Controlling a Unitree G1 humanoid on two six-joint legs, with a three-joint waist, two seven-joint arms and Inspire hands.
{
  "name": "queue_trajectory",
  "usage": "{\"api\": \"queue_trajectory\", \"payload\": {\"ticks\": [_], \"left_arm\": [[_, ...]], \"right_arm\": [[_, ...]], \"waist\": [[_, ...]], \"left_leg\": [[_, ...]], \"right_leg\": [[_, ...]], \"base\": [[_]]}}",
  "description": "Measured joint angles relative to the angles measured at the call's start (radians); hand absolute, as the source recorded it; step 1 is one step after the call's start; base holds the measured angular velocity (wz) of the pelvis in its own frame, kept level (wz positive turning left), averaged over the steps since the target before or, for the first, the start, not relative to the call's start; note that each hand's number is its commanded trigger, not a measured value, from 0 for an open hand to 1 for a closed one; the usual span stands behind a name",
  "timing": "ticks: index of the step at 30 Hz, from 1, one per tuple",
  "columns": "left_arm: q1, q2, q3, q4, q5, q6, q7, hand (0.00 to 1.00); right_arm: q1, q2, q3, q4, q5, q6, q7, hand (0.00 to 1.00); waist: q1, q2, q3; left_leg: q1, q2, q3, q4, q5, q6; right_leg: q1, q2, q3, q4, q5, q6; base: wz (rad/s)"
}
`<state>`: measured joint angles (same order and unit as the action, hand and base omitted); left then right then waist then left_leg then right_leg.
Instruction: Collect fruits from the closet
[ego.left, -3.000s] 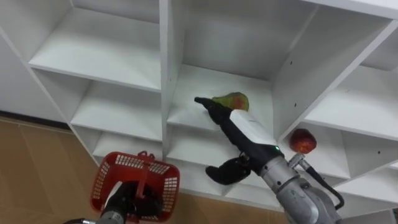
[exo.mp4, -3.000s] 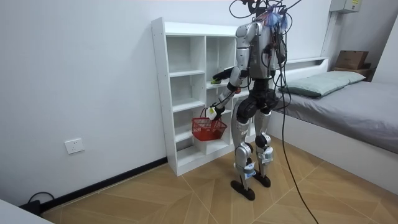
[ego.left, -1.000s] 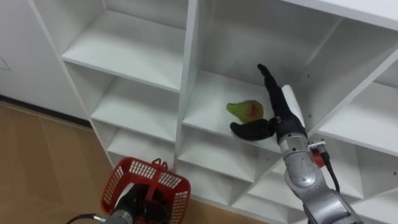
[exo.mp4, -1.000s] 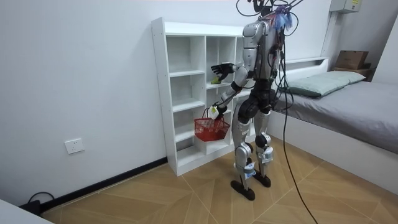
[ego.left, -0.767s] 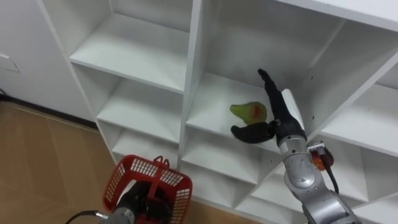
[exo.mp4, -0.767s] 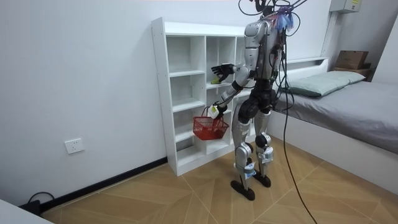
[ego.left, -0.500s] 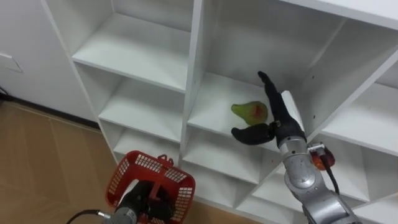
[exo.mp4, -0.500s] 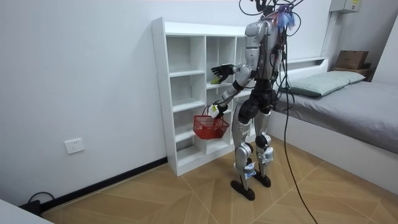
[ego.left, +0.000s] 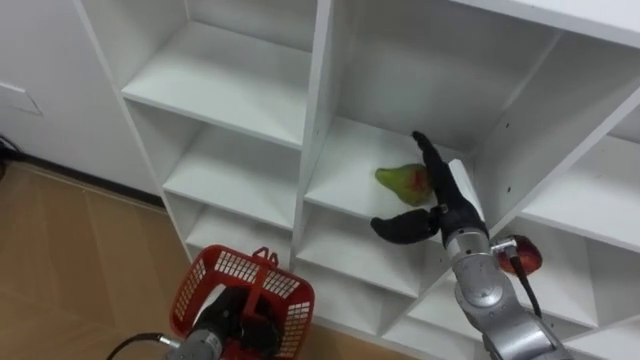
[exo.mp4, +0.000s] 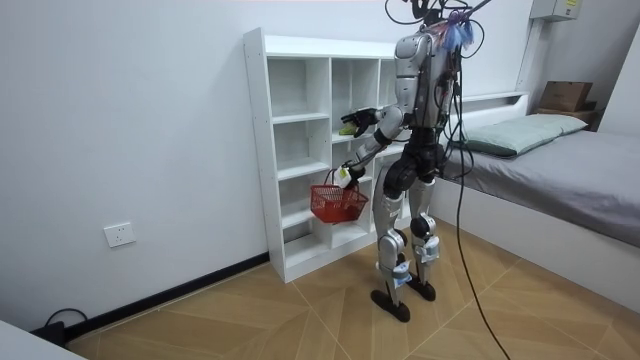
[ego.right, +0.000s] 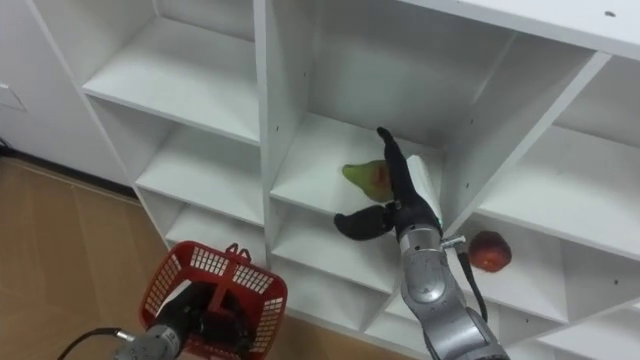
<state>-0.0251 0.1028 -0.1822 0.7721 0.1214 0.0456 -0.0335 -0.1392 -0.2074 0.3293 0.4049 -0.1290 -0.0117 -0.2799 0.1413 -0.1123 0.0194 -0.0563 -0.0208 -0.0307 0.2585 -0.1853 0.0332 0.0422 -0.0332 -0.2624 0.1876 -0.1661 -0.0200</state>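
Observation:
A green fruit with a red blush (ego.left: 400, 180) lies in the middle compartment of the white closet (ego.left: 318, 110). My right hand (ego.left: 441, 200) is open just right of it, with straight fingers across its right side and the thumb spread below at the shelf edge. A red fruit (ego.left: 521, 254) rests one shelf lower, to the right. At the lower left my left hand (ego.left: 218, 336) is shut on the handle of a red mesh basket (ego.left: 244, 298), which hangs in front of the lower shelves. In the room view I stand facing the closet (exo.mp4: 300, 150), basket (exo.mp4: 336, 205) at hip height.
The other closet compartments around the fruit hold nothing but the red fruit. Upright dividers (ego.left: 520, 130) close in the fruit's compartment on both sides. Wooden floor (ego.left: 70, 250) lies at the lower left. A bed (exo.mp4: 560, 160) stands behind me on the room view's right.
My right hand has moved roughly level and turned beside the green fruit, and its fingers now cross the fruit's right side. The basket stays in my left hand. The picture shifted slightly.

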Motion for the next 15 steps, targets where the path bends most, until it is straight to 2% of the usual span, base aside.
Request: {"api": "queue_trajectory", "payload": {"ticks": [7, 11, 15], "left_arm": [[0.013, 0.001, 0.001, -0.010, 0.000, 0.000, -0.021, 1.00], [0.054, 0.003, 0.002, -0.060, 0.000, 0.000, -0.025, 1.00], [0.063, 0.007, 0.002, -0.068, -0.001, 0.000, -0.027, 1.00]], "right_arm": [[0.000, 0.000, 0.000, 0.014, 0.002, 0.013, 0.012, 0.00], [0.000, 0.000, -0.003, 0.014, 0.003, 0.013, 0.010, 0.00], [0.000, 0.000, -0.004, 0.014, 0.004, 0.013, 0.010, 0.00]], "waist": [[0.001, 0.000, -0.0003], [0.001, -0.001, -0.0007], [0.000, -0.001, -0.0009]], "left_leg": [[0.001, 0.000, 0.000, 0.000, 0.000, 0.000], [0.001, 0.000, 0.000, 0.002, 0.000, 0.000], [0.002, 0.000, 0.000, 0.002, 0.000, 0.000]], "right_leg": [[0.000, 0.000, -0.001, -0.001, 0.000, 0.000], [-0.004, 0.000, -0.002, -0.001, 0.000, 0.000], [-0.002, -0.001, -0.010, 0.000, 0.000, 0.000]], "base": [[0.00], [0.00], [0.00]]}}
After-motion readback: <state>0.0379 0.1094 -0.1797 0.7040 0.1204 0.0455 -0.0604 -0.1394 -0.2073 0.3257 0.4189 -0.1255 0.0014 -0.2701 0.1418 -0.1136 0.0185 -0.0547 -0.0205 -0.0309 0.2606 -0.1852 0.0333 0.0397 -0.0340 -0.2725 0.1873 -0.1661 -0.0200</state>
